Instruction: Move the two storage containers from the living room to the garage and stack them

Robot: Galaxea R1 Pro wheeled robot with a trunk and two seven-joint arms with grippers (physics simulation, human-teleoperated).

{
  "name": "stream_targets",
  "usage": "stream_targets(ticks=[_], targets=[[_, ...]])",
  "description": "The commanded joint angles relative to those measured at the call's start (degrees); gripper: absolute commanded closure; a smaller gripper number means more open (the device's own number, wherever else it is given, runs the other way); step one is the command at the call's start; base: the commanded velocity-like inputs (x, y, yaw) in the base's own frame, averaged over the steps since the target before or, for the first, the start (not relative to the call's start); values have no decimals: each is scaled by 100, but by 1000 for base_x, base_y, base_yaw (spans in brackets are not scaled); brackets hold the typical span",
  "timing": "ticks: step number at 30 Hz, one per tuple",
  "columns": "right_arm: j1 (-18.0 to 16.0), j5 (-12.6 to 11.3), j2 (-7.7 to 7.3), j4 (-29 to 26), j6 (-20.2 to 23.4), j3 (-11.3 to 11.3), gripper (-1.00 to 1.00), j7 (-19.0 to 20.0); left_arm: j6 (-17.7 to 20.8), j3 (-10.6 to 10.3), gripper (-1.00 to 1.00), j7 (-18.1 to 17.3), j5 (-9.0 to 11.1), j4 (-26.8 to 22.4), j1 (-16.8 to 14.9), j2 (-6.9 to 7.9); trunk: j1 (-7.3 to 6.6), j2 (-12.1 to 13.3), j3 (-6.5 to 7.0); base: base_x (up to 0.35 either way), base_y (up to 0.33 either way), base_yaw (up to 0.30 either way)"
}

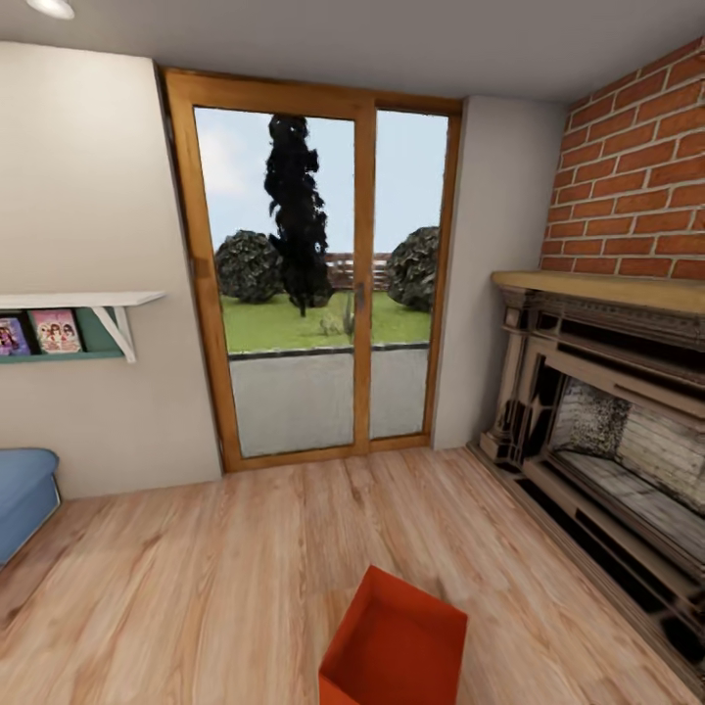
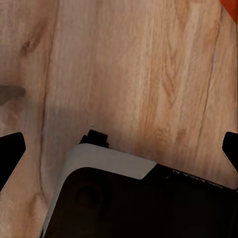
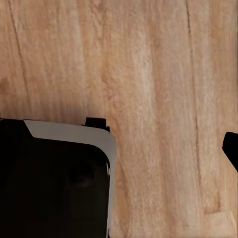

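One orange-red storage container point(image 1: 397, 641) stands open-topped on the light wood plank floor point(image 1: 215, 578) of the living room, at the head view's lower edge, a little right of centre. A sliver of orange-red container point(image 2: 231, 7) shows at a corner of the left wrist view. My left gripper point(image 2: 119, 151) hangs open over the planks, its dark fingertips point(image 2: 11, 148) wide apart with nothing between them. My right gripper point(image 3: 119, 148) also points down at the floor; one fingertip point(image 3: 231, 148) sits far out at the frame's edge, so it reads as open. The second container is out of view.
Wood-framed glass doors point(image 1: 323, 284) face me, with garden beyond. The red brick fireplace point(image 1: 617, 392) runs along the right. A blue seat point(image 1: 22, 494) and a wall shelf point(image 1: 78, 323) are at the left. My black, white-edged base point(image 2: 129, 198) shows under both wrists.
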Motion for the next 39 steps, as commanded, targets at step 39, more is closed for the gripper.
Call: stream_targets(ticks=[39], targets=[[-6,-47,4,16,-25,23,-100,-3,-13,-19,-100,20,37,-1,-2,0,4,-5,-8,77,99,-249]])
